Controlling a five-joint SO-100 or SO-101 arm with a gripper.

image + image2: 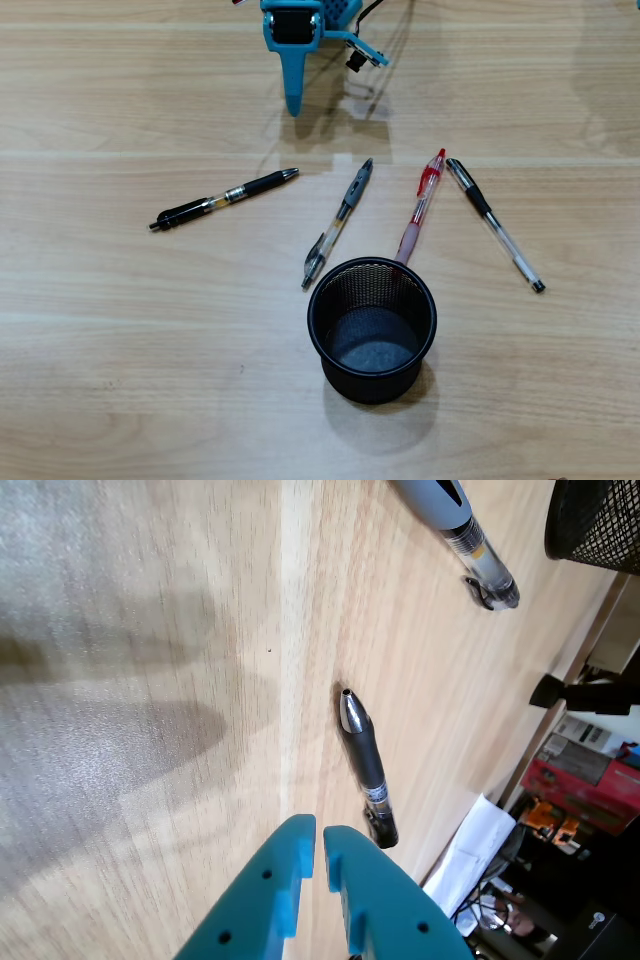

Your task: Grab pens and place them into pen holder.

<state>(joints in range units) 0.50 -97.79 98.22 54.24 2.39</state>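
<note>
All four pens are lying flat on the wooden table and none is in the holder yet, so the task looks to be at its very start, with the arm getting ready for a first pick. In the overhead view the gripper is hanging at the top of the frame, well apart from everything, and in the wrist view its two blue fingers are sitting nearly together with only a thin slit between them, holding nothing. The black pen with the yellowish band is lying to the left, off on its own, and in the wrist view its silver tip is showing just ahead of the claw. The grey pen, the red pen and the black-and-clear pen are fanning out just above the pen holder, which is standing upright and empty; the red pen's lower end is reaching behind its rim. The next move probably calls for spreading the fingers, lining them across the black pen's barrel and lowering until they straddle it.
</note>
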